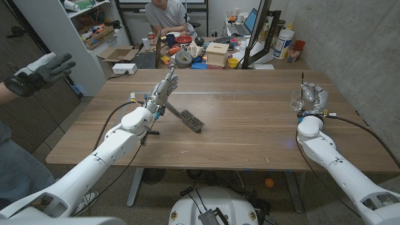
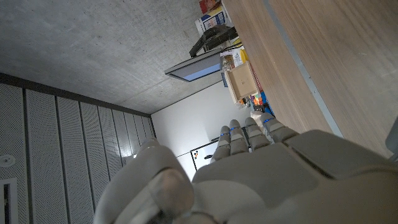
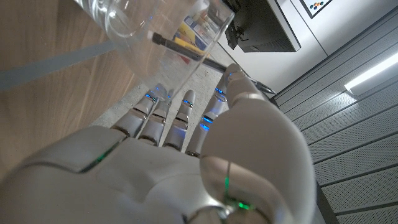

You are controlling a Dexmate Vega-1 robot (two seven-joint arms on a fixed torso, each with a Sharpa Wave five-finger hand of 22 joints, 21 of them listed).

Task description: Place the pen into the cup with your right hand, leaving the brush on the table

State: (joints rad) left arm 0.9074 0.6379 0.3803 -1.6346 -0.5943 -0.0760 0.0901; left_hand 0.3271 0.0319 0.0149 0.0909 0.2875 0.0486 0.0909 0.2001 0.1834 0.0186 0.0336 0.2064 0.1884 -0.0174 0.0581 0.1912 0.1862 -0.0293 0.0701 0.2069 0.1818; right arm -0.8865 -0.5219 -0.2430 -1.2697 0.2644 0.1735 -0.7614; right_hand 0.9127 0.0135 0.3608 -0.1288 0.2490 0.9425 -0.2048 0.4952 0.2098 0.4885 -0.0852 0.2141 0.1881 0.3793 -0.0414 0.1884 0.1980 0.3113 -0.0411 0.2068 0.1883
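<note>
The move is turning on how the pen [image 1: 303, 77] is standing against the cup [image 1: 295, 104] at the far right of the worktop [image 1: 250, 134]. In the head view the clear cup is sitting touching or just beside the right hand [image 1: 312, 98], on the side toward the worktop's middle. The pen is showing as a thin dark line rising nearly upright above the hand and the cup. In the right wrist view the pen [image 3: 186, 51] is running as a dark rod with 1 end seen through the cup's [image 3: 155, 18] clear wall and the other end reaching toward the thumb tip [image 3: 231, 73]. So its long axis is pointing from the hand into the cup's mouth. Its lower end looks to be inside the cup, though I cannot tell whether it is touching the bottom. The fingers are reaching straight toward the cup, and the thumb is pinching the pen against them. The brush [image 1: 191, 120] is lying on the worktop well apart, just beside the left hand [image 1: 166, 86], which is standing raised with straight fingers, holding nothing. The pen is pinched, so letting it go should finish the task.
</note>
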